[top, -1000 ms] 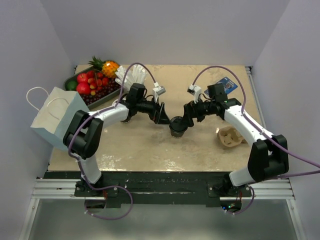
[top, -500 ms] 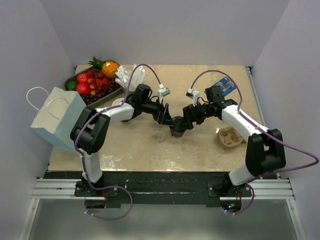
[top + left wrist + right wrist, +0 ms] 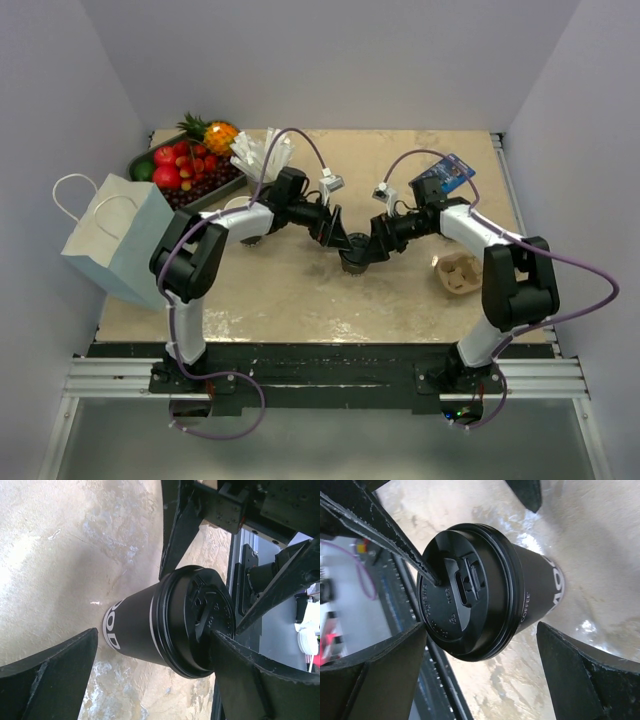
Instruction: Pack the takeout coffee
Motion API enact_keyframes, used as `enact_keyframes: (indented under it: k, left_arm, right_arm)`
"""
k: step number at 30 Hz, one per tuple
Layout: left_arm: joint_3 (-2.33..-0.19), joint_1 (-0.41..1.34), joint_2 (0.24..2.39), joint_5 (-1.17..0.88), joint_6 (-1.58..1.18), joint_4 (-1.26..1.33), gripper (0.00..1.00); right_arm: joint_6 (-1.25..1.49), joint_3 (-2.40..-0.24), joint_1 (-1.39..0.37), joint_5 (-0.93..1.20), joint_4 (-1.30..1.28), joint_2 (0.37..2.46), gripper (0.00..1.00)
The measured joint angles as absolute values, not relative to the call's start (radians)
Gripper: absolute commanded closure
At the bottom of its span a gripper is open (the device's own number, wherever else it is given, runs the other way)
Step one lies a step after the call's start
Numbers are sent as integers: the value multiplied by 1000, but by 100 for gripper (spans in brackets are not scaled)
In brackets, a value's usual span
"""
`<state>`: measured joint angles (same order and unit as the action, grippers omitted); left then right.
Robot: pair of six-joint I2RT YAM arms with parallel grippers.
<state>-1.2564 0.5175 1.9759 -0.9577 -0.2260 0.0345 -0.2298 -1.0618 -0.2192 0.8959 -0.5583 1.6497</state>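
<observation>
takeout coffee (image 3: 535, 587) side reads "COFFEE", partial "OOD"

L gripper (image 3: 338, 238) & R gripper (image 3: 373, 247) now closer round takeout coffee (image 3: 355, 263). Both elbows swing inward.

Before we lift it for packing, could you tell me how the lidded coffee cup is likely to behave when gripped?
The coffee cup looks like paper, so its wall may dent under a hard squeeze. Its base is narrower than its top, so a high nudge may tip it. The black lid looks smooth, likely slippery.
</observation>
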Motion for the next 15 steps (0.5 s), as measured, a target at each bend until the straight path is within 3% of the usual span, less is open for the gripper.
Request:
enact_keyframes:
  k: [15]
  left_arm:
    - [-1285, 519, 1992, -947, -225, 19, 5]
  right_arm:
    - [-468, -1142, -84, 1071, -803, 1739, 8]
